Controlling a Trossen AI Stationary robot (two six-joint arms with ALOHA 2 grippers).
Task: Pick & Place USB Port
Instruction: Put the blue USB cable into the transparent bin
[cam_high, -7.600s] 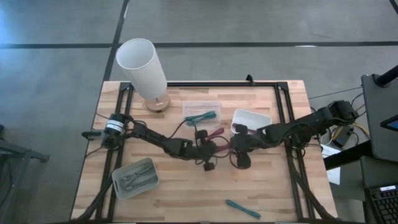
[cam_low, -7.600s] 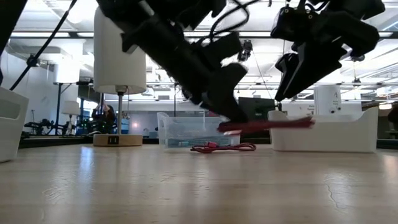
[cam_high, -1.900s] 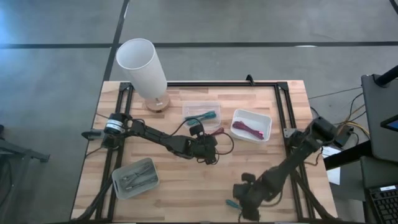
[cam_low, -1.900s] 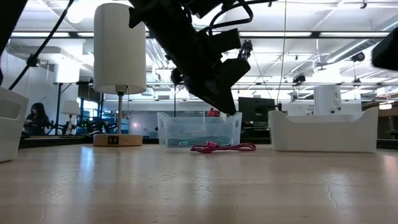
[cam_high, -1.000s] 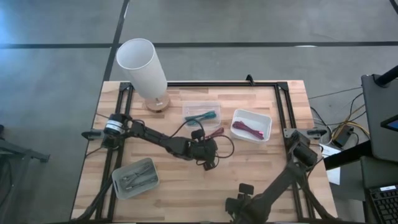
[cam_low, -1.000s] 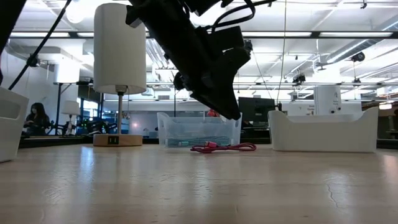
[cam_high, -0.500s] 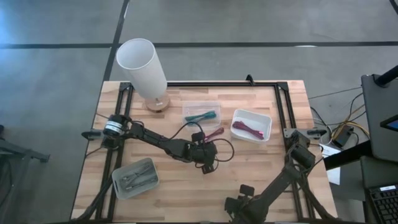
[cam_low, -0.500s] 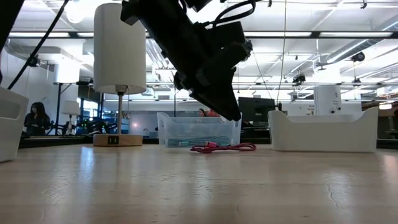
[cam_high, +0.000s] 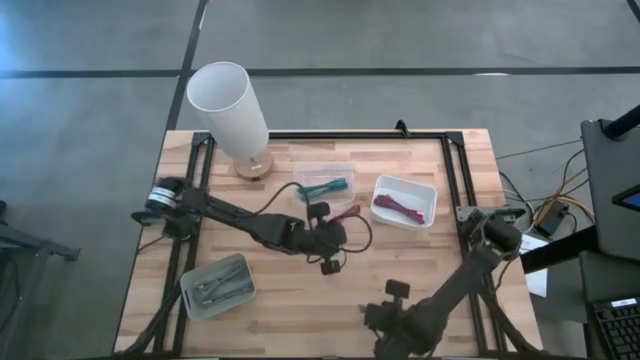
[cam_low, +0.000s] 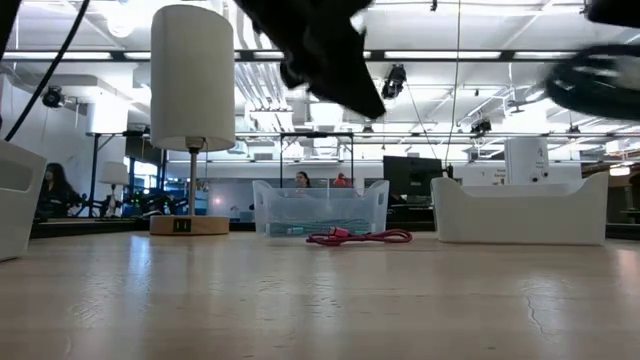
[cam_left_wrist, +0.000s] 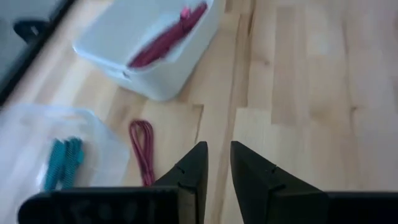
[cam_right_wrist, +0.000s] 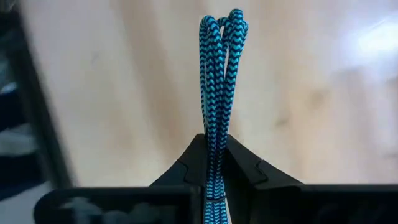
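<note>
My right gripper (cam_high: 383, 322) is near the table's front edge, shut on a teal braided USB cable (cam_right_wrist: 219, 74), a bundle of looped strands. The gripper hides this cable in the high view. My left gripper (cam_high: 329, 263) hovers at mid-table and stands open by a narrow gap (cam_left_wrist: 217, 168) with nothing in it. A coiled magenta cable (cam_high: 347, 213) lies flat on the table just beyond it. Another magenta cable (cam_high: 400, 207) lies in the white bin (cam_high: 431, 191). A second teal cable (cam_high: 325, 187) lies in the clear bin (cam_high: 345, 168). My right gripper pinches the teal cable's bundled strands (cam_right_wrist: 214, 134) between its two fingers. The strands run along the fingers, and their looped ends (cam_right_wrist: 222, 18) jut out past the fingertips. The cable is clear of the table.
A white-shaded lamp (cam_high: 230, 108) stands at the far left. A grey tray of metal tools (cam_high: 215, 285) sits at the near left. A black frame (cam_high: 455, 160) borders the wooden table. Bare wood lies between the two grippers.
My left gripper has risen: in the low view its arm has climbed from in front of the clear bin to the picture's top. My right arm has moved from mid-table to the front edge, its gripper now over the spot where the teal cable lay.
</note>
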